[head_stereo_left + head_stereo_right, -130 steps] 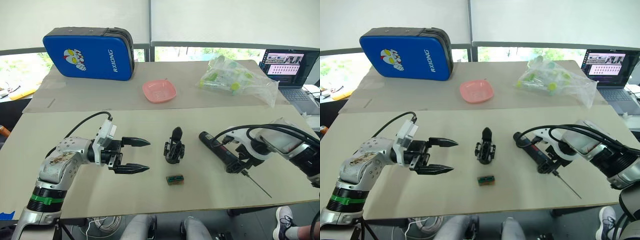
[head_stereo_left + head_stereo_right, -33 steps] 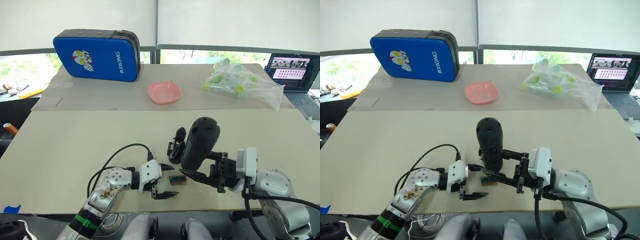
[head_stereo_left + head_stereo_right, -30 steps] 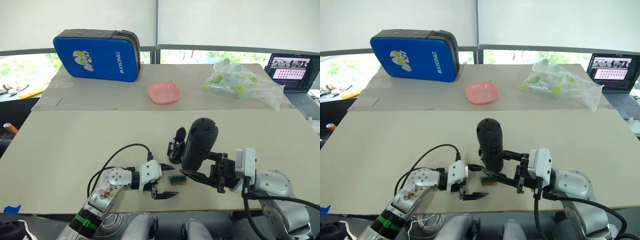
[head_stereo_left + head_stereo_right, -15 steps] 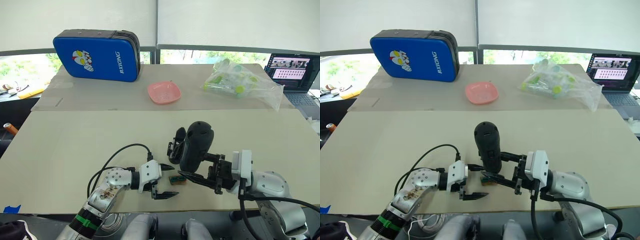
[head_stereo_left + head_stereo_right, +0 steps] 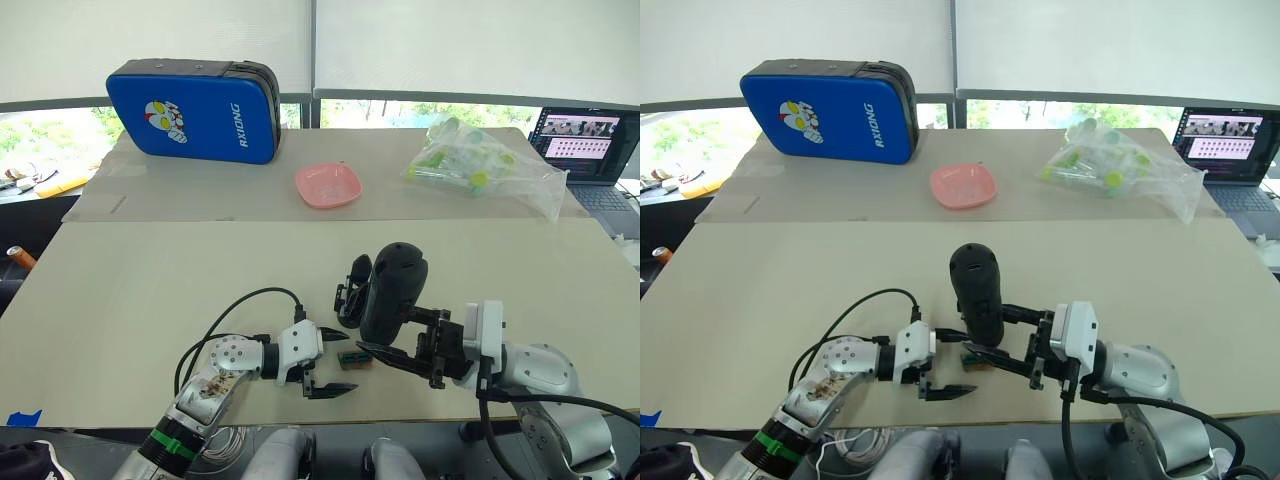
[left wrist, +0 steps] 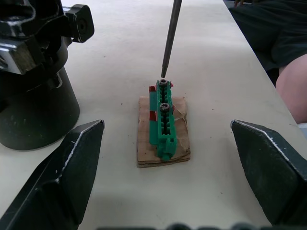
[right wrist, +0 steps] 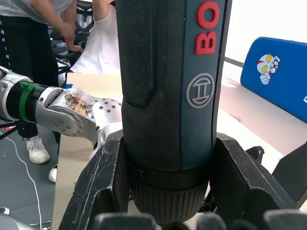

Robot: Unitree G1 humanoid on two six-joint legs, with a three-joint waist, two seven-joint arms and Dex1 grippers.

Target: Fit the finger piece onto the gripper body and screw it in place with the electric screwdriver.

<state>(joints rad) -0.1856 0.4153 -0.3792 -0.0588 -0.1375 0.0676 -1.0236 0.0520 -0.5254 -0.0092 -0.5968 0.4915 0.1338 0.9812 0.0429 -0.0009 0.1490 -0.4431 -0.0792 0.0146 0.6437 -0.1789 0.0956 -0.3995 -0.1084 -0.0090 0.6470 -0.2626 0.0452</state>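
Electric screwdriver [image 5: 393, 292]: upright, bit tip [image 6: 164, 80] touching a screw at the far end of the green-and-brown block [image 6: 163, 129].
Right gripper [image 5: 408, 353]: fingers clamped around the screwdriver's lower barrel.
Left gripper [image 5: 327, 362]: fingers spread wide, holding nothing, flanking the block.
Gripper body [image 5: 350, 293]: on the table [image 5: 150, 290], just behind the screwdriver.

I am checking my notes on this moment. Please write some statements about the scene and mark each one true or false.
1. The right gripper holds the electric screwdriver upright. True.
2. The screwdriver's bit touches a screw on the green block. True.
3. The left gripper's jaws are closed on the green block. False: they are open, either side of it.
4. The pink dish sits on the blue case. False: it lies on the table.
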